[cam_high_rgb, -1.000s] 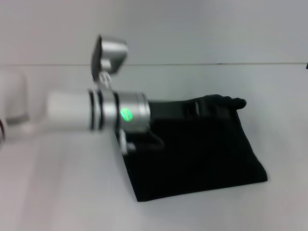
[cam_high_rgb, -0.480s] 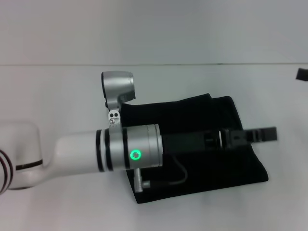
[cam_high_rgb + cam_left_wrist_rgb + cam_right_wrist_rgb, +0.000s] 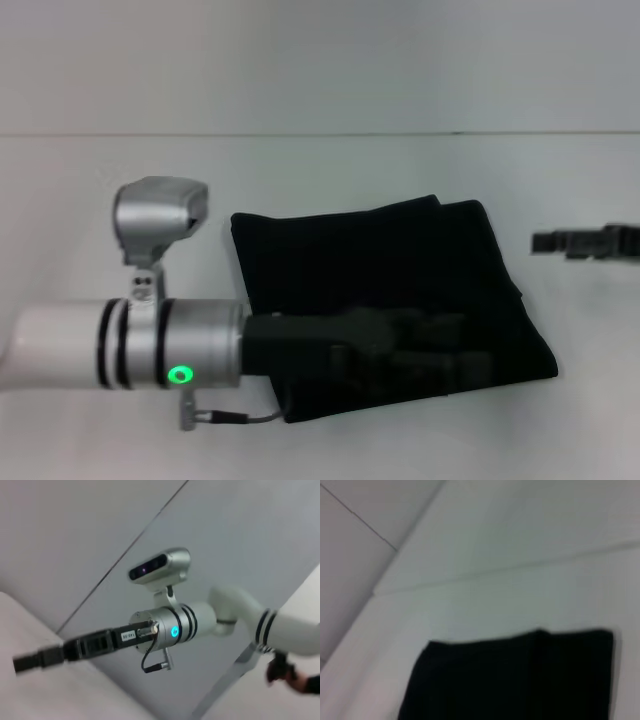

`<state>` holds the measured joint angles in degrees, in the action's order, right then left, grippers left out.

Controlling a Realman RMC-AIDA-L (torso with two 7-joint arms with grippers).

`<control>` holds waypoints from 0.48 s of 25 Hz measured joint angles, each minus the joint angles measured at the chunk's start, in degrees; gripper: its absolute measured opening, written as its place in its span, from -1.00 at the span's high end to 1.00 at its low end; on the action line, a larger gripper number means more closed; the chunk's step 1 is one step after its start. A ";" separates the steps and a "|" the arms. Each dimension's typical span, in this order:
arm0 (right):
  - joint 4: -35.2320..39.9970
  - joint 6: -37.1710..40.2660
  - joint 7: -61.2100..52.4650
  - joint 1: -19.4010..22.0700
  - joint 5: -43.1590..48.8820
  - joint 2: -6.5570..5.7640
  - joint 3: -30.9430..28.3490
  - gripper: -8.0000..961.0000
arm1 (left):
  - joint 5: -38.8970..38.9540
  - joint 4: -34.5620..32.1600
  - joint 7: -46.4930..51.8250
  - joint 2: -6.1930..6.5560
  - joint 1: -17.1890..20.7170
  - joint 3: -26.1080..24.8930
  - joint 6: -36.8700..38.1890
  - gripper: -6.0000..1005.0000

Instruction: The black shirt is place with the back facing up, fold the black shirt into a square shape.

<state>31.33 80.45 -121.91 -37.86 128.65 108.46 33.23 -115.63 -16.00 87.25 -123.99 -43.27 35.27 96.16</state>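
The desk (image 3: 90, 200) carries the black shirt (image 3: 370, 270), already a compact near-square near its middle. The left end effector (image 3: 440, 350) is raised over the shirt's near edge; its grip is opening. Best move clear without snagging. The right end effector (image 3: 585, 242) moves beside, grip unclear.

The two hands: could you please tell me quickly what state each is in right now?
Left hand: above the folded black shirt; opening.
Right hand: off the shirt; cannot be told.
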 joint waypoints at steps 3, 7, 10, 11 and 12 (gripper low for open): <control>-3.22 -2.47 -1.46 -1.77 2.00 0.79 1.77 -0.93 | -0.01 -3.79 -3.19 0.06 2.48 2.45 1.04 -0.53; -5.23 -5.07 -3.01 -3.55 3.25 2.11 3.55 -0.93 | -0.03 -7.42 -5.28 0.13 4.65 5.38 0.80 -0.69; -5.46 -6.58 -3.74 -4.44 3.64 3.33 4.84 -0.93 | -0.04 -8.13 -5.43 0.18 5.20 6.03 0.63 -0.80; -5.47 -6.89 -3.77 -4.70 3.67 3.71 5.19 -0.93 | -0.04 -8.15 -5.45 0.19 5.24 6.06 0.63 -0.83; -5.47 -7.34 -3.77 -4.89 3.68 4.04 5.53 -0.93 | -0.04 -8.16 -5.46 0.21 5.27 6.09 0.62 -0.86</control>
<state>25.86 73.11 -125.68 -42.75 132.33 112.51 38.77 -115.67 -24.17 81.79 -123.79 -38.00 41.36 96.78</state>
